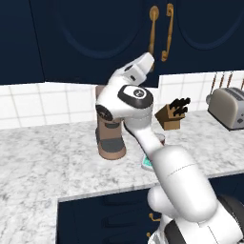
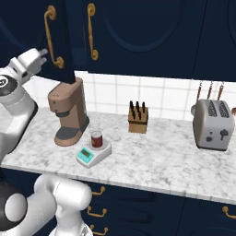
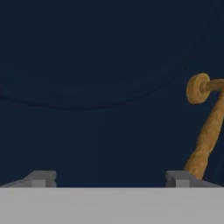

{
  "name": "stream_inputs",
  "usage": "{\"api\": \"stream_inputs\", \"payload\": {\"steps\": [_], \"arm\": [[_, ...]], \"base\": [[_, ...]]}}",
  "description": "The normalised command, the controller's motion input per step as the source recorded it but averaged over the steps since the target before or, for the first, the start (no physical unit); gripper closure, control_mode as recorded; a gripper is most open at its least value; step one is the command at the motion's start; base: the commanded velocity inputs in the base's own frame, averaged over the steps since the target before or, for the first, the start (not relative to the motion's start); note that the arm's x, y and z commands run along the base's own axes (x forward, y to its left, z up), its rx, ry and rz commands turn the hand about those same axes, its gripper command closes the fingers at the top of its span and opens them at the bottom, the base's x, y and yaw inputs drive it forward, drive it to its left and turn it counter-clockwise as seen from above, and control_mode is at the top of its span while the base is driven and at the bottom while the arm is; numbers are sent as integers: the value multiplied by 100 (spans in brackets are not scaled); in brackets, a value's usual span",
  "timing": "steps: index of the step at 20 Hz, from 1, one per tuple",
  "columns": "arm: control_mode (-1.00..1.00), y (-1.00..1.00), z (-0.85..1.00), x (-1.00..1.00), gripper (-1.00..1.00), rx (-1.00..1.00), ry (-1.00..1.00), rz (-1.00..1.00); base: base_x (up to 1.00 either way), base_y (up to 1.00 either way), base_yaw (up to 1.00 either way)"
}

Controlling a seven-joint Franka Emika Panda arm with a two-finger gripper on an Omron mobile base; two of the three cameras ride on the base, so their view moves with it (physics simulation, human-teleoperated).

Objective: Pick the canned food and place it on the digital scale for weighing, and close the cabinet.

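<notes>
The gripper (image 3: 110, 177) is up high, right in front of the blue door of the cabinet (image 3: 87, 65). Its two little fingers (image 3: 40, 178) are spread wide apart, and there is nothing between them. In the hand view the door is very near, and a brass handle (image 3: 205, 131) sits at about 3 o'clock, just beside the right finger. I cannot tell if a finger touches the door or the handle.

In the right base view the gripper (image 2: 42, 54) is at about 10 o'clock, at the edge of a cabinet door (image 2: 62, 41) that stands a little way out from the others. In the left base view the hand (image 1: 143, 64) is near 12 o'clock, just under the two brass handles (image 1: 160, 32).

The canned food (image 2: 97, 139) stands upright on the round plate of the digital scale (image 2: 93, 153). The scale sits on the grey stone counter (image 2: 152, 161), a bit left of the middle in the right base view.

The brown coffee machine (image 2: 69, 113) is just beside the scale, at its 10 o'clock. A wooden knife block (image 2: 138, 119) stands farther back, at about 2 o'clock from the scale. The silver toaster (image 2: 211, 124) is well apart, at 3 o'clock on the counter. Blue drawers (image 2: 138, 207) with small brass pulls sit under the counter.
</notes>
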Motion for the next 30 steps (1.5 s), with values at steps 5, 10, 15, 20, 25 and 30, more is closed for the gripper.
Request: {"api": "stream_inputs", "payload": {"steps": [5, 10, 15, 20, 25, 30], "arm": [[-100, -99, 15, 40, -100, 13, 12, 19], [-100, -73, 2, 73, -100, 10, 15, 20], [-100, -42, 0, 99, -100, 8, 11, 18], [-100, -31, -13, 100, -100, 6, 10, 20], [-100, -24, -19, 100, -100, 6, 3, 20], [-100, -29, -1, 97, -100, 5, 10, 15]], "base": [[0, 0, 0], [0, 0, 0], [0, 0, 0], [0, 0, 0], [0, 0, 0], [0, 0, 0]]}}
